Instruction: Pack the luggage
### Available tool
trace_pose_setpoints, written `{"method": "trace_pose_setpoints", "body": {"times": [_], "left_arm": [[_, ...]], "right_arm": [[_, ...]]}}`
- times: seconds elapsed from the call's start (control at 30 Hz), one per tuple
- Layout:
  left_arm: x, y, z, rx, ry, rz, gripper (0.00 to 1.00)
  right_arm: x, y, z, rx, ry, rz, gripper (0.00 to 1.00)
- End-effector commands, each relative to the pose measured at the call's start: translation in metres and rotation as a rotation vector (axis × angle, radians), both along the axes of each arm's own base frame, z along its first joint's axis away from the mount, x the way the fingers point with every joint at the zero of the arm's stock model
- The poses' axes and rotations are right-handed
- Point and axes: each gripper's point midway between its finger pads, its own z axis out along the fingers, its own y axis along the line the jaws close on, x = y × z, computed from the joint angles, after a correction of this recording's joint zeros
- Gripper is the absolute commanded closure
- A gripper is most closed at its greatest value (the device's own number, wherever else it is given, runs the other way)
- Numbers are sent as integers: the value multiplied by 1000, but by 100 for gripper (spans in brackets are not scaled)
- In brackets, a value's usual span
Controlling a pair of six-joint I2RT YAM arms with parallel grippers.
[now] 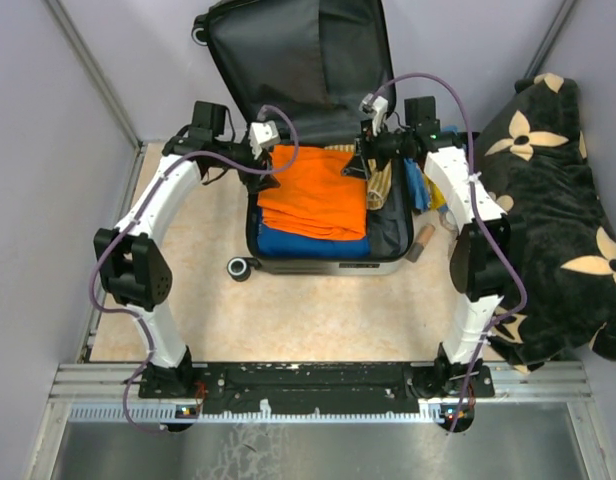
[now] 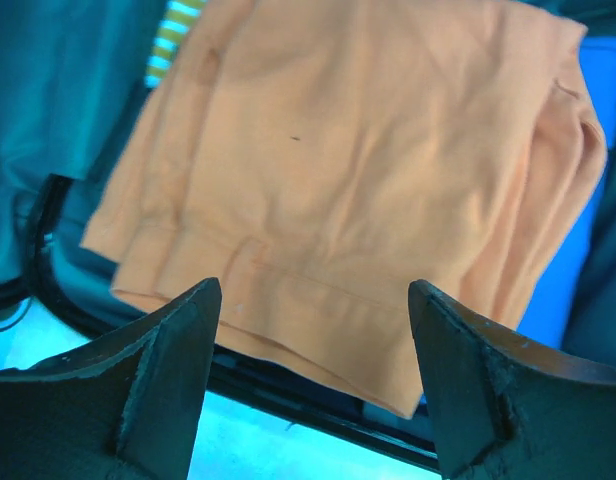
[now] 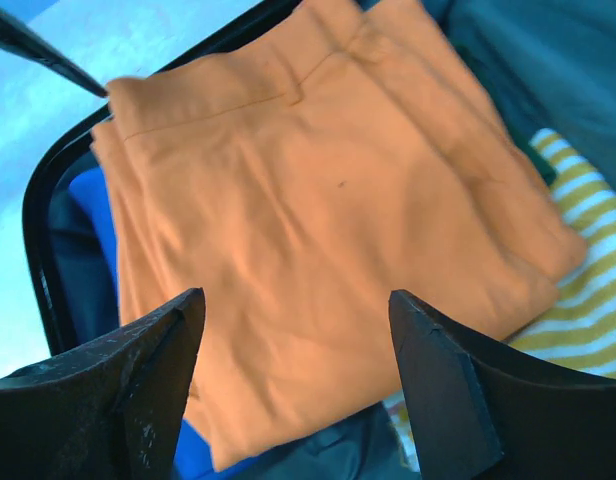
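Observation:
The luggage [image 1: 318, 262] lies open on the table, its grey-lined lid [image 1: 288, 60] propped up at the back. Folded orange trousers [image 1: 313, 195] lie on top inside it, over a blue garment [image 1: 308, 245]. A yellow-striped cloth [image 1: 380, 185] sits beside them on the right. My left gripper [image 1: 265, 168] hovers open at the suitcase's left rim, with the orange trousers [image 2: 358, 170] below its fingers. At the right side my right gripper [image 1: 360, 165] hangs open above the orange trousers [image 3: 318, 240]. Neither holds anything.
A big black flower-patterned cushion [image 1: 553, 210] fills the right side. Blue and yellow cloth [image 1: 420, 190] hangs by the right arm outside the suitcase. A suitcase wheel [image 1: 238, 268] sticks out at the front left. Grey walls close in on both sides.

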Motion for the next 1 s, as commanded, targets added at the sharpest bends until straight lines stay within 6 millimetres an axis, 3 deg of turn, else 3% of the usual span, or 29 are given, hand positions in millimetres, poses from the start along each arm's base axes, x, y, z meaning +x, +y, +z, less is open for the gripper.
{"method": "trace_pose_setpoints", "body": {"times": [0.0, 0.2, 0.33, 0.4, 0.47, 0.63, 0.8, 0.97], "left_arm": [[-28, 0, -48, 98, 77, -76, 23], [-45, 7, -100, 232, 115, -110, 32], [-55, 15, -131, 356, 126, -105, 36], [-55, 11, -120, 336, 123, -97, 33], [-53, 2, -97, 271, 107, -85, 25], [-51, -12, -45, 125, 48, -36, 12], [-43, -9, -17, 34, 31, 73, 4], [-27, 0, 8, -41, -32, 187, 0]], "right_arm": [[-48, 18, -30, -60, 40, 138, 27], [-72, 26, -92, -134, 123, 137, 34], [-72, 19, -111, -168, 178, 91, 36], [-68, 16, -97, -158, 149, 70, 35], [-64, 14, -76, -129, 126, 39, 32], [-49, -11, -9, -15, 107, -93, 23], [-40, -69, 38, 72, 79, -346, 17], [-44, -130, 51, 104, 113, -576, 12]]}}
